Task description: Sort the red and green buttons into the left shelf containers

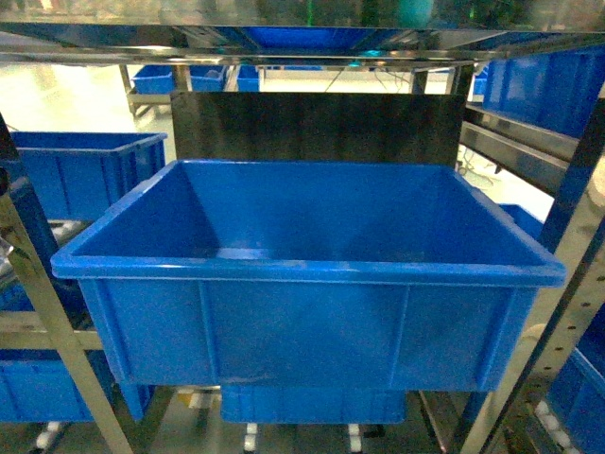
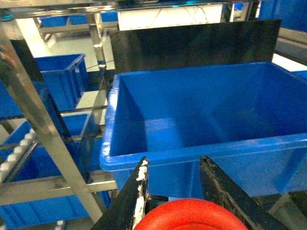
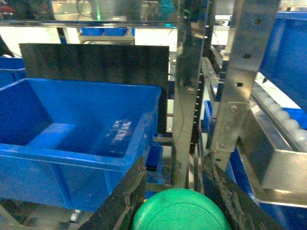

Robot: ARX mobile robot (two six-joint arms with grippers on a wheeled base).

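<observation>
A metal rack shelf [image 1: 59,326] with angled steel posts carries a large deep blue bin [image 1: 312,270] – open on top, inside bare. A black panel [image 1: 317,128] stands upright just behind the bin.

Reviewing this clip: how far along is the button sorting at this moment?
Nothing looks sorted yet: the big blue bin ahead shows a bare floor in the parts visible. In hand: the left hand grips a red button, and the right hand grips a green button, both short of the bin's rim. Left to do: carry each button to its container and release it. Which bin takes which colour cannot be told.
</observation>
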